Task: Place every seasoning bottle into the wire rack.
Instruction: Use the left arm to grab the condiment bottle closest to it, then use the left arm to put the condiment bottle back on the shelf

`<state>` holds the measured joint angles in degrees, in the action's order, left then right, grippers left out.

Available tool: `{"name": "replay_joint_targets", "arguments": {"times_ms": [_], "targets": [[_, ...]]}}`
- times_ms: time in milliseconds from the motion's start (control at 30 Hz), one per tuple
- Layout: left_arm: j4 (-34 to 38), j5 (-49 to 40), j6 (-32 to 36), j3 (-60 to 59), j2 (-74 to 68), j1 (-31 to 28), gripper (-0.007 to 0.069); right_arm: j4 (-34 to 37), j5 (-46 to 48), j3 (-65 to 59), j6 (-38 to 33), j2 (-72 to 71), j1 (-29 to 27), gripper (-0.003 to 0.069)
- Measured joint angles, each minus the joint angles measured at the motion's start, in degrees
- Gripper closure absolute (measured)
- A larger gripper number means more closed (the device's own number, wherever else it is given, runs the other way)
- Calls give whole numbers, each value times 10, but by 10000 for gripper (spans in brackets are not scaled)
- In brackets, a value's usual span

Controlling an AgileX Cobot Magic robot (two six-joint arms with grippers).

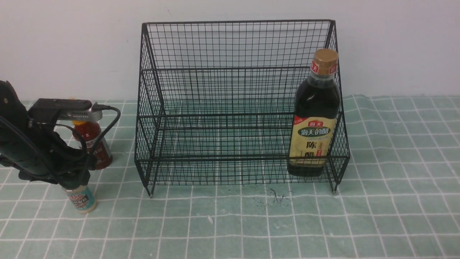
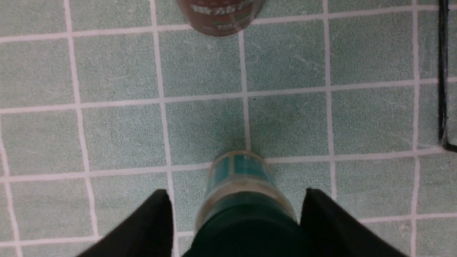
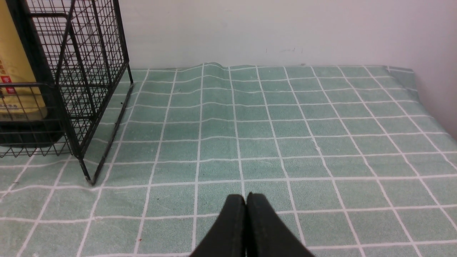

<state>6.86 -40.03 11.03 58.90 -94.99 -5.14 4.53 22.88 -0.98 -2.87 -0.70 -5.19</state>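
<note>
Shaker (image 2: 238,171) first: on my left wrist feed it stands upright on the green checked cloth (image 2: 117,132), its green cap right between the two black fingers (image 2: 150,228) of the left gripper (image 2: 235,192). The jaws stand apart and straddle the cap. I see a strip of cloth between the cap and one finger and only a sliver on the other side, so I read them as spread, not clamped. From the front, the shaker is left of the wire rack (image 1: 240,108) and outside it, with the gripper sitting over it from above. The red sauce bottle (image 1: 94,144) stands just behind the shaker, farther from me, also on the cloth and outside the rack. The vinegar bottle (image 1: 316,118) is upright in the rack's lower tier, at its right end. On my right wrist feed, the right gripper (image 3: 245,201) has its fingers pressed together on nothing, low over the cloth, off the rack's vinegar-bottle end.
</note>
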Motion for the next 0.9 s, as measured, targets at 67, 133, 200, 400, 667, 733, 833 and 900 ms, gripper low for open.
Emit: {"name": "replay_joint_targets", "arguments": {"times_ms": [67, 133, 200, 400, 667, 733, 833, 900], "targets": [[-1, -5, 6, 0, 3, 0, 300, 0, 0, 0, 0, 0, 0, 672], [-2, -22, 8, 4, 11, 0, 295, 0, 0, 0, 0, 0, 0, 672], [-5, -52, 8, 14, 24, 0, 295, 0, 0, 0, 0, 0, 0, 672], [-11, -162, 6, 101, 104, 5, 295, 0, 0, 0, 0, 0, 0, 672], [0, -195, -84, 214, 130, 153, 295, 1, 0, 0, 0, 0, 0, 672], [-12, -188, -110, 227, 106, 189, 295, 1, 0, 0, 0, 0, 0, 672], [-36, -164, -139, 242, 62, 226, 295, 1, 0, 0, 0, 0, 0, 672], [-55, -155, -157, 251, 34, 242, 295, 1, 0, 0, 0, 0, 0, 672]]}}
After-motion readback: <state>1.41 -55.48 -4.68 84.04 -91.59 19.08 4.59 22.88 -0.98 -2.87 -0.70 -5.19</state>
